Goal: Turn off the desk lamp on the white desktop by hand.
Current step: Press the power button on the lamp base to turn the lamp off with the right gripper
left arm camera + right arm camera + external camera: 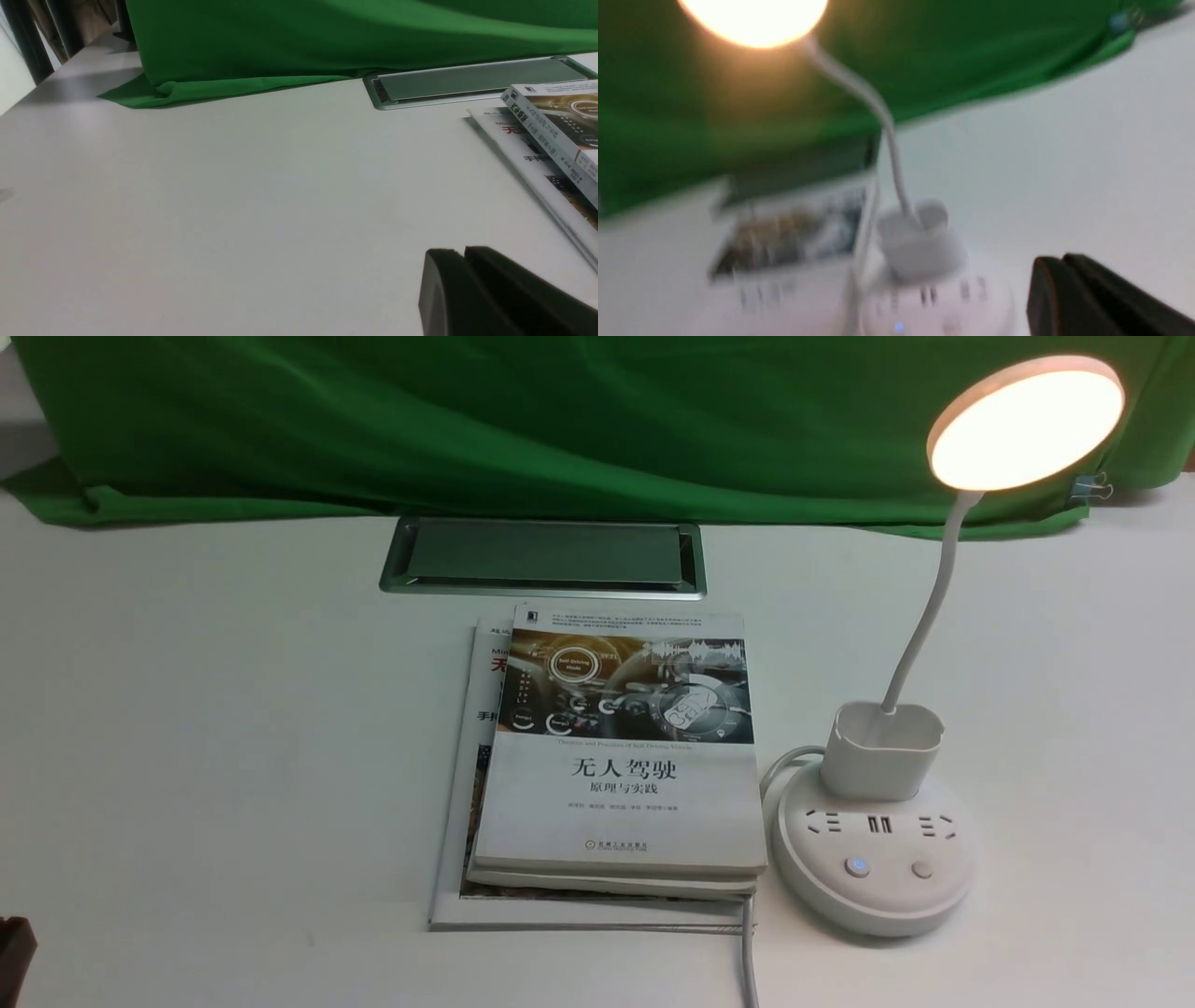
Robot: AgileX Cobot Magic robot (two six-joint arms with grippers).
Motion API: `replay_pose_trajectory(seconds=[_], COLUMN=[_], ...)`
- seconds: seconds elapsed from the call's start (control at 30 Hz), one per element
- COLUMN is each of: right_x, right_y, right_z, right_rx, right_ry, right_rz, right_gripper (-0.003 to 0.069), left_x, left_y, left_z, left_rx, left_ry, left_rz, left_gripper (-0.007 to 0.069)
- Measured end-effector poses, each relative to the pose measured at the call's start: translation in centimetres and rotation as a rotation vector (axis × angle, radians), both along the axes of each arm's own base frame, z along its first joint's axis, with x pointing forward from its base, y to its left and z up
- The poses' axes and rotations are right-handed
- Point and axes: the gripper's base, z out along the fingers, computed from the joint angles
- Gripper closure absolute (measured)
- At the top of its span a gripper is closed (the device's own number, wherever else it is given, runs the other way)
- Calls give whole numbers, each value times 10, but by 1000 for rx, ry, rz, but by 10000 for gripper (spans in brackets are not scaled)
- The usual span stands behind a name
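So, nothing done: white disc-headed desk lamp (pixel 882 751) glows on matte white desktop (pixel 233 728), just right of paperback stack (pixel 616 756). We see black L gripper (pixel 462 254), R gripper (pixel 1062 261) pinched closed; btn press to do.

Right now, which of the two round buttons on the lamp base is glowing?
The left button, beside the books, shows a blue light; the right button is plain and unlit.
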Motion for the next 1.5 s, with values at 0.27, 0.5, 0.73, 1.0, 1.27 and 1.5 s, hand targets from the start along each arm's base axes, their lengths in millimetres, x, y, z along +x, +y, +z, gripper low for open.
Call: replay_pose_trajectory(seconds=[0.27, 0.5, 0.73, 1.0, 1.27, 1.5], right_x=[82, 143, 183, 214, 221, 230], right_y=[18, 38, 83, 94, 96, 92], right_z=[18, -11, -46, -70, -82, -96], right_rx=[-288, -350, -410, -424, -425, -418], right_ry=[624, 795, 849, 910, 929, 960], right_rz=[214, 298, 414, 419, 415, 400], right_gripper=[624, 624, 624, 624, 624, 624], left_x=[0, 0, 0, 0, 0, 0], left_y=[0, 0, 0, 0, 0, 0], left_z=[0, 0, 0, 0, 0, 0], left_rx=[0, 0, 0, 0, 0, -1], left_ry=[0, 0, 0, 0, 0, 0], left_rz=[0, 0, 0, 0, 0, 0], left_gripper=[605, 605, 605, 605, 605, 605])
